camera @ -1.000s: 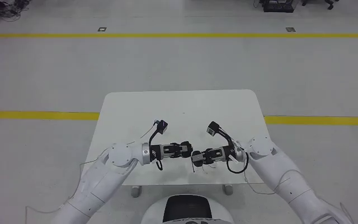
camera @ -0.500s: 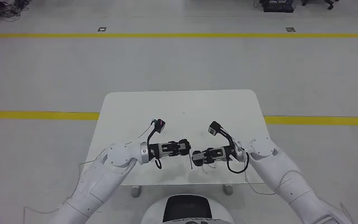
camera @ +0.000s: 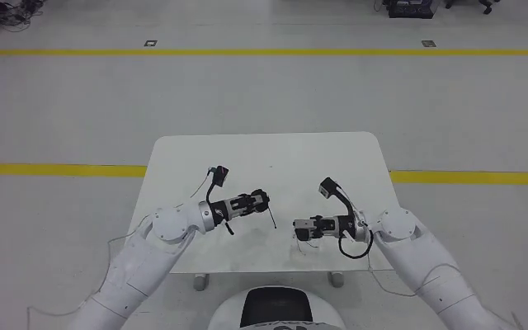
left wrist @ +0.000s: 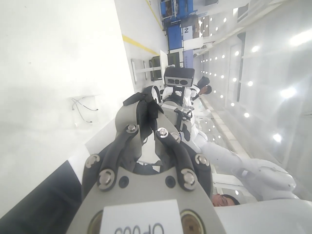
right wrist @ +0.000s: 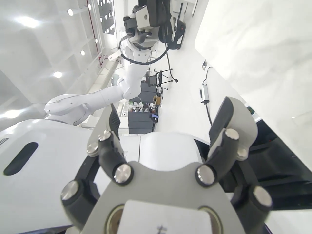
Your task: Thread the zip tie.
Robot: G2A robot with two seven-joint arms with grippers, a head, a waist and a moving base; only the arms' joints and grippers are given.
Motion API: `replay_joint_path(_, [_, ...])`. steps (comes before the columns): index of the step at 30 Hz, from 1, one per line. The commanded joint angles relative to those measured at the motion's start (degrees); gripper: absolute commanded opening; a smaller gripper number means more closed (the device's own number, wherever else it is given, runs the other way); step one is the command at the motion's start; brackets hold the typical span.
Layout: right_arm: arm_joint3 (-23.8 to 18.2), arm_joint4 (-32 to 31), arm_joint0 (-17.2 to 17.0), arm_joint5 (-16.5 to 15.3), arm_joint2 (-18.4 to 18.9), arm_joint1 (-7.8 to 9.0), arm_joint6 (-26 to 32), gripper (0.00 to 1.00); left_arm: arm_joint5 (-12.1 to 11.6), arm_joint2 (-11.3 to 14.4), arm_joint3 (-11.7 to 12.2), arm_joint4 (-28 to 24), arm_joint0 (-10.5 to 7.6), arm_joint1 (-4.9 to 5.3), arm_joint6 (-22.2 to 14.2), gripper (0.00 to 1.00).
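Observation:
My left gripper [camera: 263, 198] hovers over about the middle of the white table [camera: 330, 153], shut on a thin black zip tie [camera: 271, 217] whose free end slants down toward the table's front. In the right wrist view the left gripper [right wrist: 160, 8] shows far off, with the zip tie [right wrist: 171, 59] hanging from it as a dark line. Its own view has the pads pressed together [left wrist: 146, 105]. My right gripper [camera: 298, 224] is a short gap to the right, near the front edge. It is open and holds nothing [right wrist: 168, 118].
The table top carries a few more thin dark ties near its front. Yellow floor lines [camera: 74, 170] run on both sides behind it. A power brick with a cable [right wrist: 204, 93] lies on the floor beside the table.
The two grippers were close together at the front middle of the table. They have drawn apart: the left swung back and leftward with the zip tie, the right moved right and stands open.

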Motion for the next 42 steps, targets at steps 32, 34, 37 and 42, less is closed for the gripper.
replay_joint_path(32, [-9.7,-10.3,-7.6,-0.7,1.9,-3.11,-27.4,1.0,-1.0,3.4,0.7,-4.9,1.89,-2.93,28.7,0.0])
replay_joint_path(34, [-9.8,-9.7,-7.8,-0.7,1.6,-3.36,-28.5,1.0,-1.0,3.0,0.6,-7.9,2.56,-3.19,30.8,0.0])
replay_joint_path(37, [-9.8,-9.4,-8.2,-0.7,1.7,-3.74,-29.5,1.0,-1.3,2.5,0.0,-11.7,3.57,-3.46,32.0,0.0])
replay_joint_path(42, [-9.1,-8.9,-8.5,-0.7,2.2,-4.62,-29.2,1.0,-1.7,1.6,-0.6,-16.6,4.92,-3.73,32.5,0.0])
